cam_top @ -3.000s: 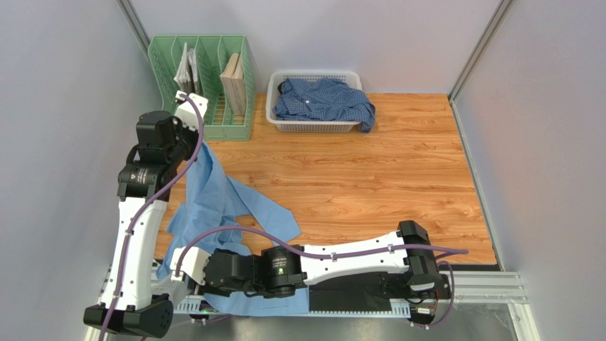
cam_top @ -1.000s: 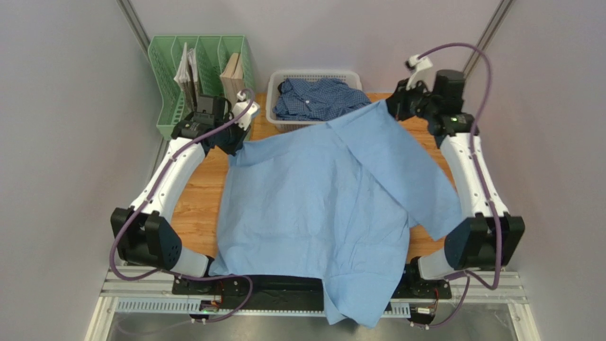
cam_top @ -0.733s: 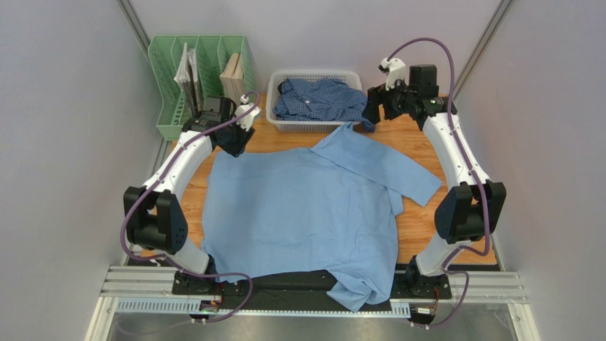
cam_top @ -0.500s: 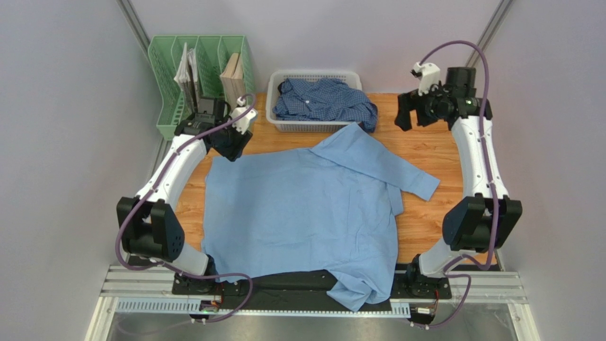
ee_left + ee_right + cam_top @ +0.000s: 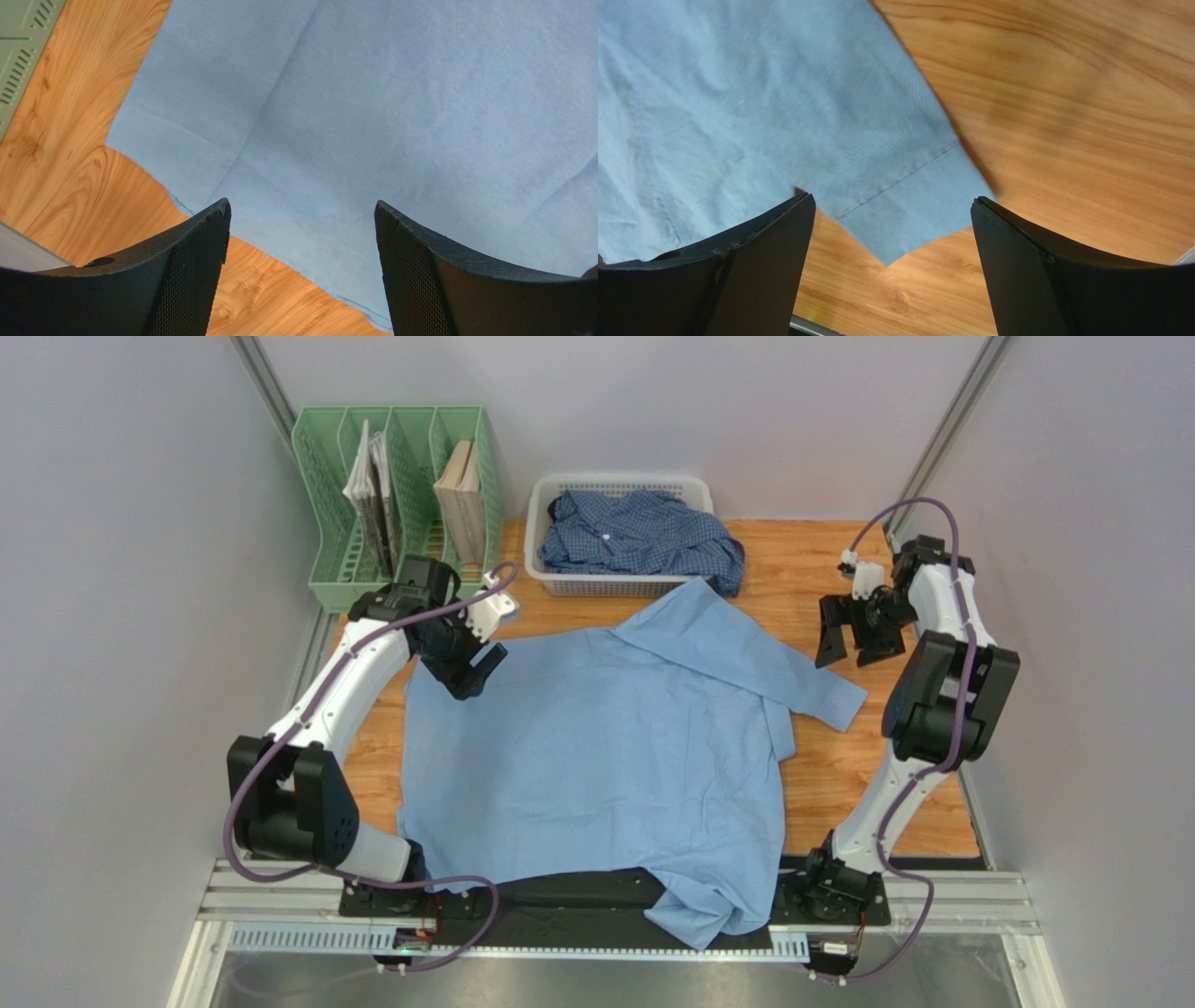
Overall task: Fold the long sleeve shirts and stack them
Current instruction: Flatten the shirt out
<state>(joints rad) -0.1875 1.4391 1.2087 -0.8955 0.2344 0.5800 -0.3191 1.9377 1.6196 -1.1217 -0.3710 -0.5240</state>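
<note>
Across the wooden counter lies the plain light sky-blue cloth shirt, spread mostly flat. Its near hem is bunched and hangs over the counter's front edge. Its far tip sits just beside the white slotted plastic basket. The darker blue fine-checked shirt is crumpled inside that basket, with one bit draped over the right rim. A green plastic file rack stands at the far left with papers in its slots.

The left fingers are spread apart and hold nothing. They hover over the light shirt's far-left corner, where the cloth edge meets bare wood. The right fingers are also spread wide and empty, above the stitched pointed flap on the shirt's right side. No cloth is pinched in either wrist view.
</note>
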